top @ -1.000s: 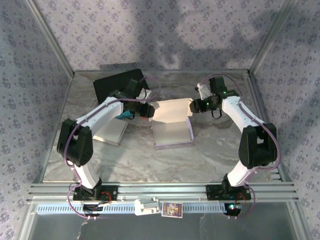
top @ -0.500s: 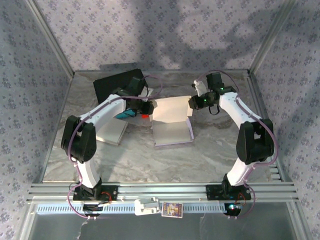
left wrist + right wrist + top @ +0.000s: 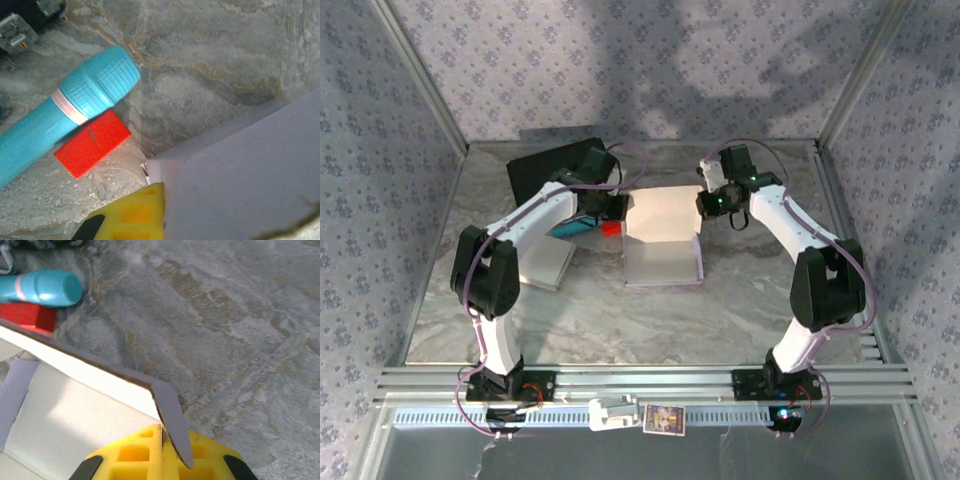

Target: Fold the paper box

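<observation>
At the centre of the overhead view, the white paper box (image 3: 663,262) of thin matte card lies half-formed on the grey, veined, marble-patterned surface (image 3: 620,330). It has a flat squarish panel with pale lilac edges below and a raised panel above it, flanked by small side flaps.

In the right wrist view, the box's wall runs as a thin brownish cut edge from the left of the frame to a folded corner. That corner flap stands between the right fingers (image 3: 132,460), yellow moulded plastic pads with square recesses, which are closed together on the card. Lower left of that frame, the box's inside is smooth white with a lilac strip.

In the left wrist view, the left fingers (image 3: 131,215) show one yellow ribbed pad pressed against the edge of a smooth lilac-white flap filling the lower right. They are pinched on that side of the box.

Just left of the box lie a small red rectangular block (image 3: 610,229) with a finely grained face and a turquoise plastic cylinder (image 3: 568,228). The cylinder has a knurled end and a pale band, and the block touches it.

Further left, a flat white box rests on the surface. A black rectangular panel (image 3: 545,170) sits in the upper left, partly under the left arm.

Along the bottom edge, a ridged aluminium rail (image 3: 640,380) carries both arm bases.
</observation>
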You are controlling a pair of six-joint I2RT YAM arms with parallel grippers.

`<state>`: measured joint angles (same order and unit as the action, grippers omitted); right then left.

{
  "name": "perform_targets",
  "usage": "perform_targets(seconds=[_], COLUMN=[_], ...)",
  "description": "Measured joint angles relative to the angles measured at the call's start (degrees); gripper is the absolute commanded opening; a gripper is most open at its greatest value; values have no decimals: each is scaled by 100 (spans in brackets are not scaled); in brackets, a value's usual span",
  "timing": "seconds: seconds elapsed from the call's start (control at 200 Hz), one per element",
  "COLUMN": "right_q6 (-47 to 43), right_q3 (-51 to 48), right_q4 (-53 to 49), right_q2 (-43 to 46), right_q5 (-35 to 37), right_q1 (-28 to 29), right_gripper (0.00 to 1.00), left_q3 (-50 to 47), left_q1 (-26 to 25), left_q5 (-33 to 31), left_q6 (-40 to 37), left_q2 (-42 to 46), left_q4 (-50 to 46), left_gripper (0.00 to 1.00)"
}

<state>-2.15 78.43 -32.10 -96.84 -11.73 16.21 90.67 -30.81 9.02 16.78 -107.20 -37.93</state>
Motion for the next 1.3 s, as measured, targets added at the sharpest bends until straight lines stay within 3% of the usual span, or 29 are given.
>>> perform_targets(seconds=[0.23,0.465,0.879,1.299], right_q6=[973,1670,1847,1851], right_q3=[-192,-717,-1652,-1937], right_q4=[509,1556,3554,4533], right_q2=[310,310,299,-72], right_q5=[898,1438,1644,1788], right_q1=[83,-13,-122,-192], right_gripper=[0,0,0,0], left_q3=[664,1303,549,483], left_q1=[-96,-127,-127,-111], left_q5=[-177,-273,-501,-391], left_q6=[544,535,328,210], left_q2=[-459,-1213,-1292,-1521], left_q4=[201,739,2765,3501], left_gripper=[0,0,0,0])
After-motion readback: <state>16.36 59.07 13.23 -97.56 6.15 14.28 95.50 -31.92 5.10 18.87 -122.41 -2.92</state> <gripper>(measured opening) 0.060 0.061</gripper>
